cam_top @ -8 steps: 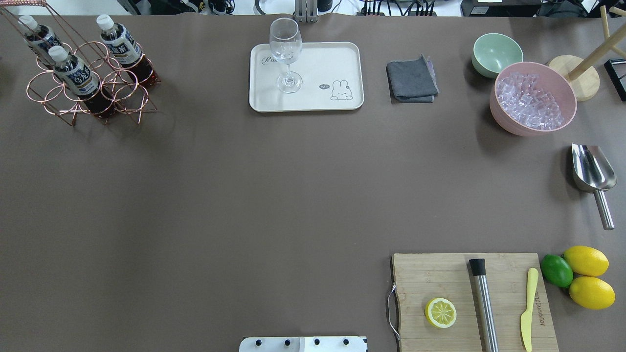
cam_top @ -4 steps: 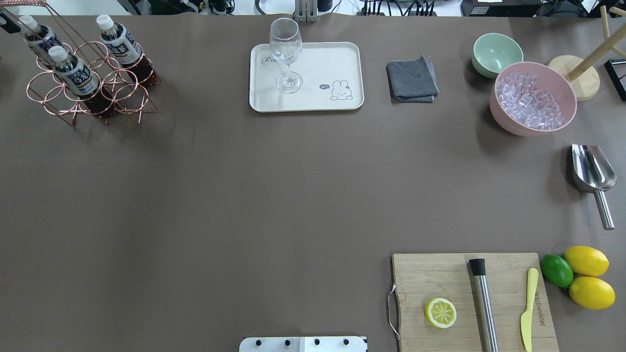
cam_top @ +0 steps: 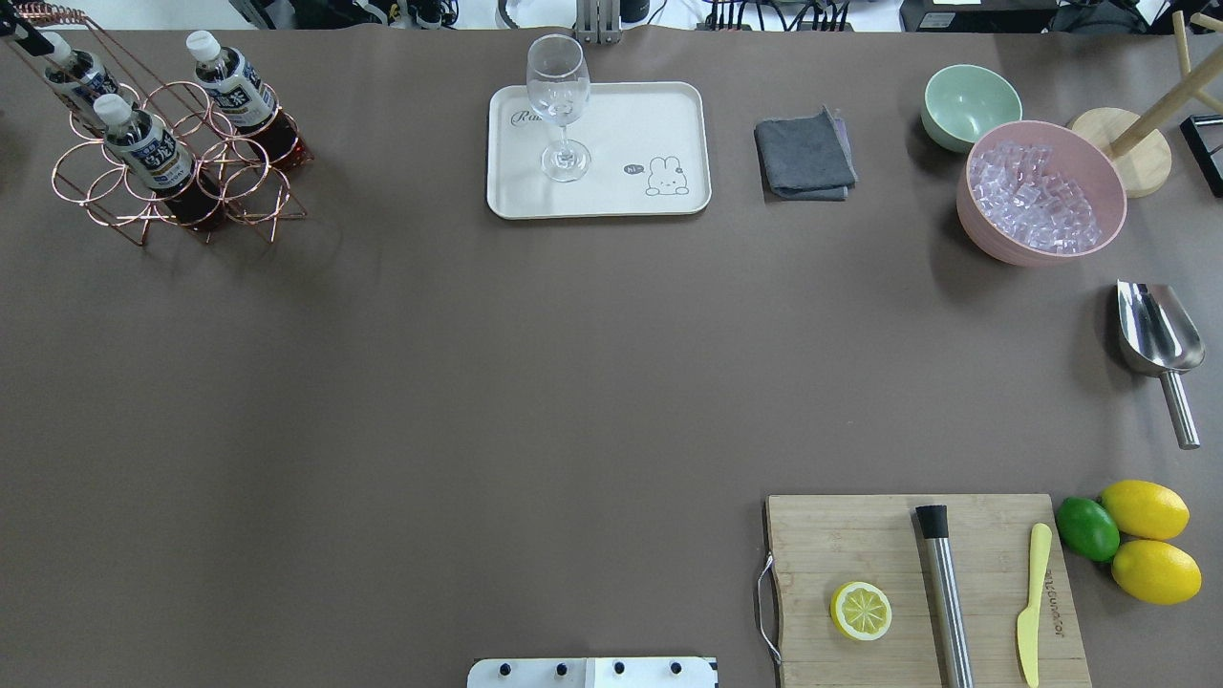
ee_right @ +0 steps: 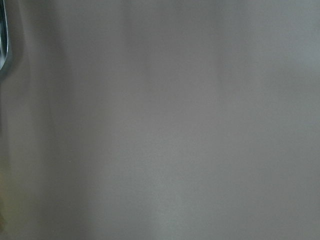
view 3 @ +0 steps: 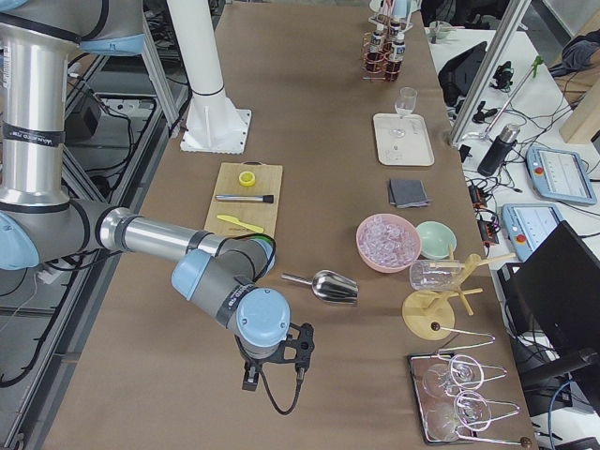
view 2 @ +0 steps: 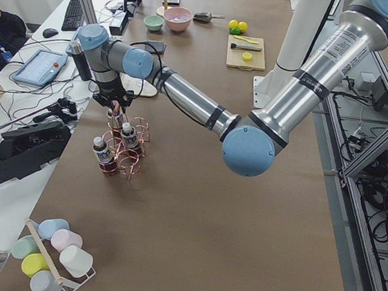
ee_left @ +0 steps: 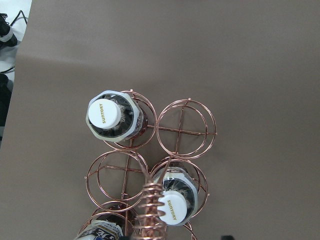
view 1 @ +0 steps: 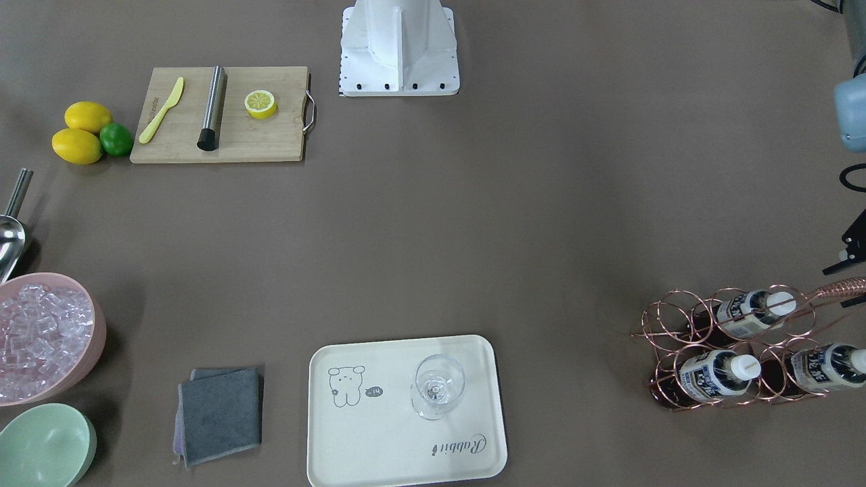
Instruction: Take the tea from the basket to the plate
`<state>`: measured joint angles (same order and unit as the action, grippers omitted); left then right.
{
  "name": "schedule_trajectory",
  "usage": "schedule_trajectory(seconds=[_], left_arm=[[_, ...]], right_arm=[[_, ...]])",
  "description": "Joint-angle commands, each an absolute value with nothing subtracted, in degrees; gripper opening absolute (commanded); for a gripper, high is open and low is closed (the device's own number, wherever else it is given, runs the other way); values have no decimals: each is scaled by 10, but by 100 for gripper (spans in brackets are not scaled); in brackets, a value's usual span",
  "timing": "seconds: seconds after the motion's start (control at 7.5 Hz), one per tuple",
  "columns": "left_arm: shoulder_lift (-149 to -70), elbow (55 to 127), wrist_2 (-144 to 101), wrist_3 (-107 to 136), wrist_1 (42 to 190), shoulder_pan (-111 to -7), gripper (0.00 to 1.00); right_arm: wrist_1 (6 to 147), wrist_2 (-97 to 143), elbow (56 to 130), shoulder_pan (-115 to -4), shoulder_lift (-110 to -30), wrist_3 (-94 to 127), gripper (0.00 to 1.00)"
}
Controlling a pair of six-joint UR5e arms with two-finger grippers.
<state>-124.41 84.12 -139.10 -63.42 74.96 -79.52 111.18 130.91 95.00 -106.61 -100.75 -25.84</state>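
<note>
In the front-facing view the copper wire basket (view 1: 676,325) stands at the right end of the brown desk (view 1: 541,203). It holds three tea bottles (view 1: 717,374) with white caps and blue-and-white labels whose print is too small to read. The cream plate (view 1: 379,439) lies well apart from it toward the middle, with a wine glass (view 1: 438,387) standing on it. The word "Rabbit" shows upside down near one corner and a small cartoon animal near the other. From overhead, the basket sits in the far left corner and the glass covers part of the script on the plate, so only "Ra" is clear. A tiny "hi" bubble sits beside the animal. The left-end view shows the left claw (view 2: 116,102) hanging right at the top of the basket's twisted handle (view 2: 119,120). It is open, but how far and whether it is closing cannot be told. The right-end view shows the right claw (view 3: 275,368) low over the near end of the desk, far from the basket, and it is wide open. The left wrist camera looks straight down into the rings, where two caps read "SUNTORY" in gold. The third bottle is cut off by the bottom edge. The right wrist camera shows only blurred desk and a sliver of shiny metal (ee_right: 4,45).
</note>
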Motion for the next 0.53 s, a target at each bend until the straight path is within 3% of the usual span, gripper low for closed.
schedule_trajectory(seconds=[0.0, 0.13, 0.4], left_arm=[[-1251, 842, -1393, -637, 744, -810, 0], [-1254, 843, -1393, -637, 725, -822, 0], [-1256, 933, -1392, -637, 617, -831, 0]], right_arm=[[1112, 1311, 949, -1066, -1008, -258, 100], [1112, 1310, 949, -1066, -1008, -258, 100], [1112, 1310, 949, -1066, -1008, -258, 100]])
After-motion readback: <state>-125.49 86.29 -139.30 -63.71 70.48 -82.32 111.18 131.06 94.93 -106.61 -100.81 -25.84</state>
